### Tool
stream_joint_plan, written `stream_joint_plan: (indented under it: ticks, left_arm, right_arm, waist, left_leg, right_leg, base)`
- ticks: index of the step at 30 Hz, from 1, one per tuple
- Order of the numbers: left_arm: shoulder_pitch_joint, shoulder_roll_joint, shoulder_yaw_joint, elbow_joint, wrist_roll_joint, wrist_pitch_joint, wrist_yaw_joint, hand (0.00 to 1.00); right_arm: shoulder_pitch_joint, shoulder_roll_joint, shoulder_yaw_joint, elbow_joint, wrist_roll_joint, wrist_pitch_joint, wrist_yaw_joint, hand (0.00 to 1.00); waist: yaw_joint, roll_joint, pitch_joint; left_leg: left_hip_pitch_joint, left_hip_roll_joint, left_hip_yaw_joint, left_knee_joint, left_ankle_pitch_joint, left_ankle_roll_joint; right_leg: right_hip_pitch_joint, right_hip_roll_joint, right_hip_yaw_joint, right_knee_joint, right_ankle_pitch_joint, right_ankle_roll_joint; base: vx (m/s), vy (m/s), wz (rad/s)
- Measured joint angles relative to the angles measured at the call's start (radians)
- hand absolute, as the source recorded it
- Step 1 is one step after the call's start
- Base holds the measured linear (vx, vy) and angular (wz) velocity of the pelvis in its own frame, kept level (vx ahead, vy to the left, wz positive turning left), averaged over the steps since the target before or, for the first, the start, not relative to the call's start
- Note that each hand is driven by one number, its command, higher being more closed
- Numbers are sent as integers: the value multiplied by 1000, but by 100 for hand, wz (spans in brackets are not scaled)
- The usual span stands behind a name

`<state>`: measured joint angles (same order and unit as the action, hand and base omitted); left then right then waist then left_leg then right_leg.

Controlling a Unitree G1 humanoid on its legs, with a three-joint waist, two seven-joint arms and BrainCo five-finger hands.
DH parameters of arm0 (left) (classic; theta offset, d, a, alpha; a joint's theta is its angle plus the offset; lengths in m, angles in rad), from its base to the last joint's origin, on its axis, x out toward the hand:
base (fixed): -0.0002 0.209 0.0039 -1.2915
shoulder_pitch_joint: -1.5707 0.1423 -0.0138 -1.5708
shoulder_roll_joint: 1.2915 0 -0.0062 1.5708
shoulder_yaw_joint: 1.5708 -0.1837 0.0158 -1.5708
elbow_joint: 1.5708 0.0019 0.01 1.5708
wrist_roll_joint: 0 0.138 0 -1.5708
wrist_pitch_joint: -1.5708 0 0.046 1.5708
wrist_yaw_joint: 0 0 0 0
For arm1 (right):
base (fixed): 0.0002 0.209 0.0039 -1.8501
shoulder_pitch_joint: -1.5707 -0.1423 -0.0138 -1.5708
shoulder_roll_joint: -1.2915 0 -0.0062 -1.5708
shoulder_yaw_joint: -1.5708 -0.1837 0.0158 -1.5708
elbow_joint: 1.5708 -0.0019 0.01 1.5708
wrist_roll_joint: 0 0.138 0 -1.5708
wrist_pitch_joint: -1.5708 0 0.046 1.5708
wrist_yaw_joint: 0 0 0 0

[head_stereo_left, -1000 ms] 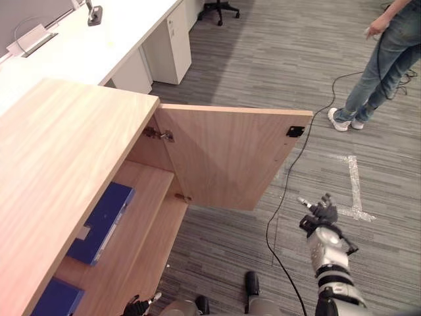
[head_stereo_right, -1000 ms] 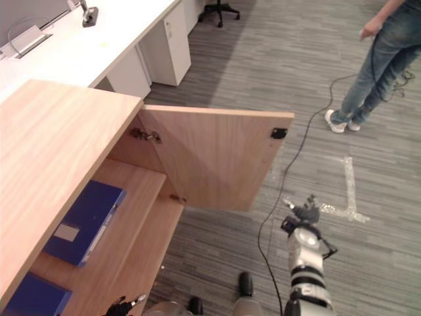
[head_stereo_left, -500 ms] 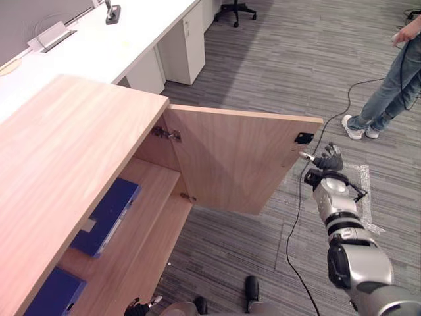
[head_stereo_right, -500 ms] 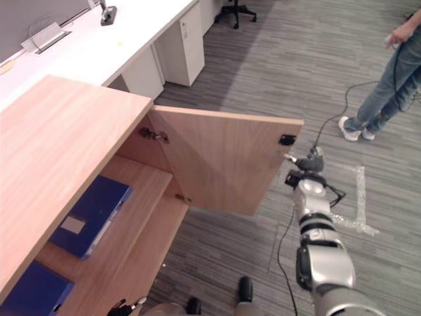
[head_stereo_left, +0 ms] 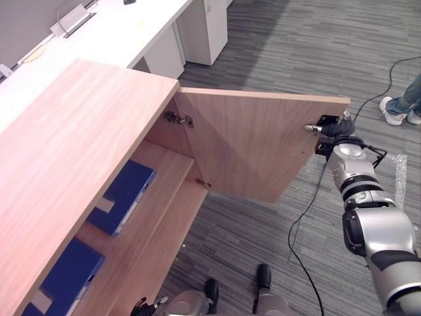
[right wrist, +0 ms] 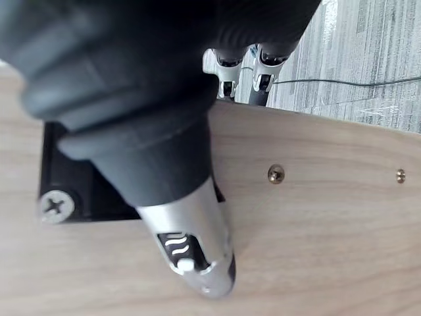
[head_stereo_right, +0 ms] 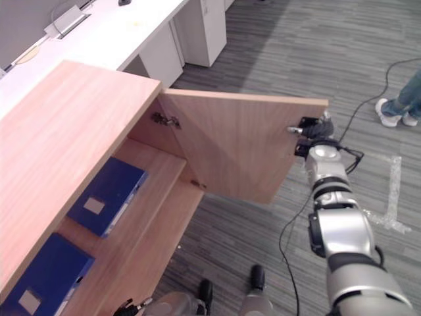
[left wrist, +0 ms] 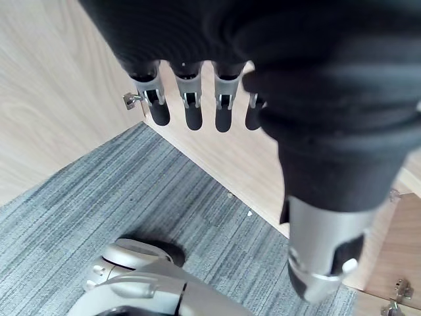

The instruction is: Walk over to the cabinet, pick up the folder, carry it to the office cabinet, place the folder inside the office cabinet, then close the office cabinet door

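Apparently right robot hand (head_stereo_left: pixel 335 129) touches open cabinet door (head_stereo_left: pixel 256 145) corner.

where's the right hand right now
The right hand is on the right of the eye views, at the top outer corner of the open cabinet door, by its black plate.

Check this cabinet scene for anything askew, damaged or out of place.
Nothing looks spilled or damaged. The light wooden cabinet door stands wide open, with the right hand at its free edge. The upper blue folder and lower blue folder lie flat, not upright.
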<state>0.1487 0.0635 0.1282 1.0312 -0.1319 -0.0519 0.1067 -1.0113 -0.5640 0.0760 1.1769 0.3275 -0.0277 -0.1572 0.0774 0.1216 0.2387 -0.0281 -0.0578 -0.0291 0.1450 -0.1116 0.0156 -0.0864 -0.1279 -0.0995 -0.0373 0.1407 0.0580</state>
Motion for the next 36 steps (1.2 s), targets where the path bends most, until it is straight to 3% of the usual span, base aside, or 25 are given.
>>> stream_joint_plan:
  ticks: [4,9,13,16,23,27,32,36]
  left_arm:
    - [0,3,-12,0,1,-6,-3,0]
    - [3,4,-12,1,9,-7,-11,0]
    - [8,5,-10,1,30,-6,-18,0]
    - [21,5,-3,5,55,-4,-27,0]
    - [20,4,74,19,97,2,-39,0]
    - [6,3,100,20,101,4,-50,0]
    - [-10,1,118,30,102,6,-58,0]
    - [-3,8,151,40,119,8,-64,0]
  right_arm:
    - [0,-11,77,-1,0,-1,22,0]
    - [10,-65,284,-42,-6,0,91,0]
    - [105,-156,436,-231,-14,1,140,0]
    - [181,-224,560,-434,6,1,221,0]
    - [279,-278,814,-773,36,-1,404,0]
    - [290,-256,940,-863,46,-4,485,0]
    - [297,-207,1067,-874,38,-7,563,0]
    - [348,-191,1164,-893,-7,-2,658,0]
  waist:
    - [6,2,6]
    - [-1,2,9]
    - [-11,0,10]
    - [-30,-2,10]
    - [-39,-24,-11]
    - [-16,-35,-37]
    - [32,-45,-56]
    - [67,-80,-78]
  left_leg:
    - [-6,11,-17,0,4,-6]
    - [-3,30,-16,-2,4,-9]
    - [18,46,-3,-17,4,-15]
    - [45,70,32,-25,-7,-31]
    - [45,135,68,6,-38,-72]
    - [6,187,45,90,-65,-105]
    - [-4,217,13,121,-70,-114]
    - [-8,219,-12,123,-64,-122]
  right_leg:
    - [-1,12,-12,-1,1,0]
    - [0,29,-11,-5,3,-2]
    - [9,45,-1,-7,3,-3]
    - [20,66,30,-13,2,-4]
    - [33,132,54,-45,15,-35]
    - [40,181,33,-45,11,-64]
    - [67,207,-9,-45,-4,-86]
    - [76,208,-35,-46,-8,-89]
  base:
    - [-19,-21,10]
    - [35,-17,-4]
    - [43,6,-13]
    - [50,4,-32]
    - [47,-33,-21]
    - [35,-89,10]
    - [-14,-69,28]
    - [-2,-4,19]
